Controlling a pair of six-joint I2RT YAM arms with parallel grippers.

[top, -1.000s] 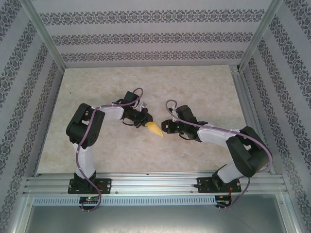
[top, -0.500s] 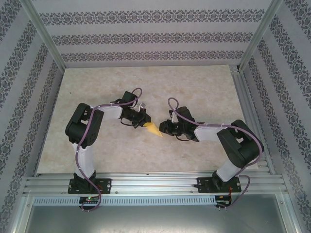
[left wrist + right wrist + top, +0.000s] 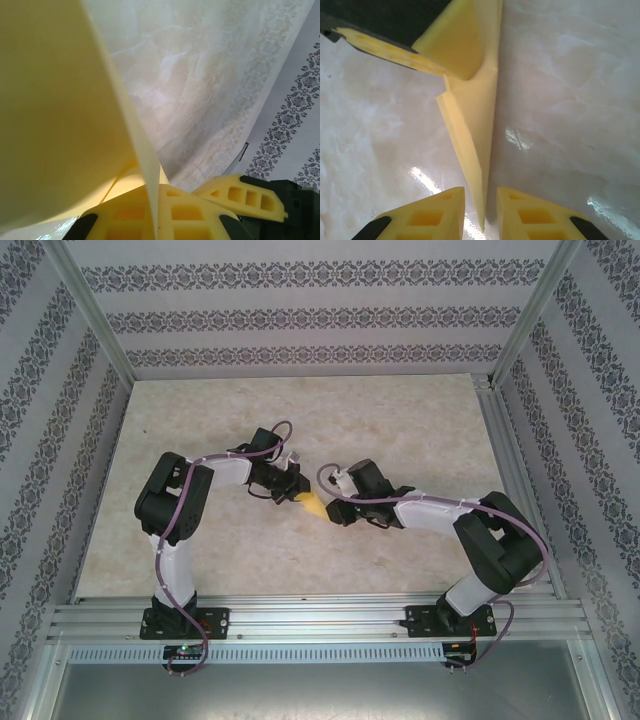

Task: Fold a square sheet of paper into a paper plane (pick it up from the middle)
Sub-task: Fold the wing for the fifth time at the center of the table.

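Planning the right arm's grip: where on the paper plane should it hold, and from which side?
Probably the pointed tip of the paper plane, approached end-on from opposite the left gripper, which clamps the wide end; the tip lies between the right gripper's open fingers.

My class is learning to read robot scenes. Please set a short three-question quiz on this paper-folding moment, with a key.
1. True or false: the left fingers are shut on the folded yellow paper.
2. Which way does the paper's pointed tip face? A) toward the right fingers B) away from them C) straight up
3. Fill in: in the right wrist view, the tip lies ___ the two open right fingers.

Key: 1 true; 2 A; 3 between.
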